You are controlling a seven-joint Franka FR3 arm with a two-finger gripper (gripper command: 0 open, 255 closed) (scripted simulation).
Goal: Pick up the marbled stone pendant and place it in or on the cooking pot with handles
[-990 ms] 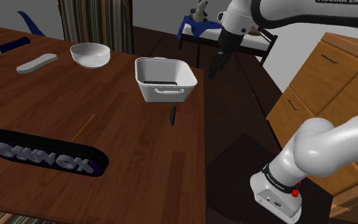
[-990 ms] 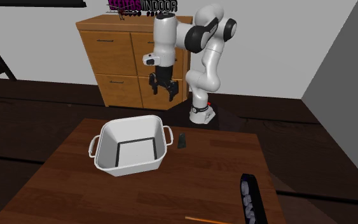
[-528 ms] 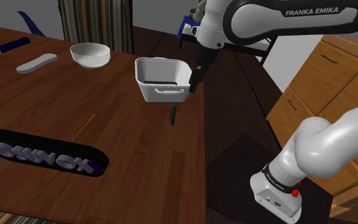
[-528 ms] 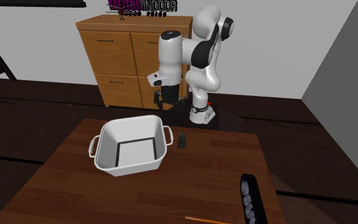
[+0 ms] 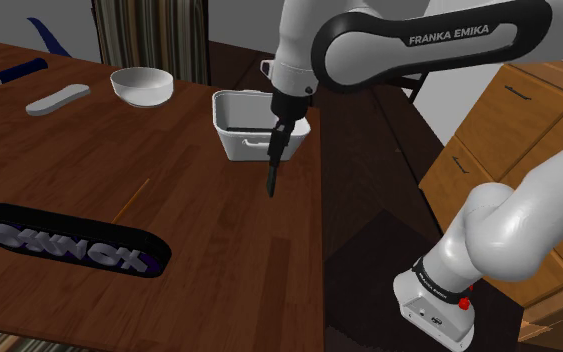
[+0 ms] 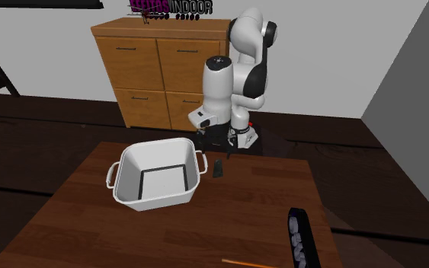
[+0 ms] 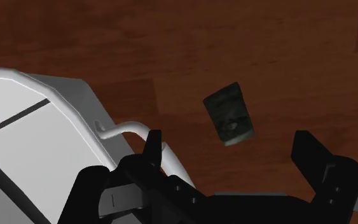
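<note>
Gripper (image 5: 274,152) is seen wide open, nothing held, poised above the pendant (image 7: 229,113), which is laid beside the pot (image 7: 41,143).

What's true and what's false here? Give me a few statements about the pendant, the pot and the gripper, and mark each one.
1. The gripper is open and holds nothing. True.
2. The dark pendant lies inside the white pot. False: it lies on the table, beside the pot and outside it.
3. The pot is tipped onto its side. False: it stands upright with its opening up.
4. A white bowl stands on the same table, apart from the pot. True.
</note>
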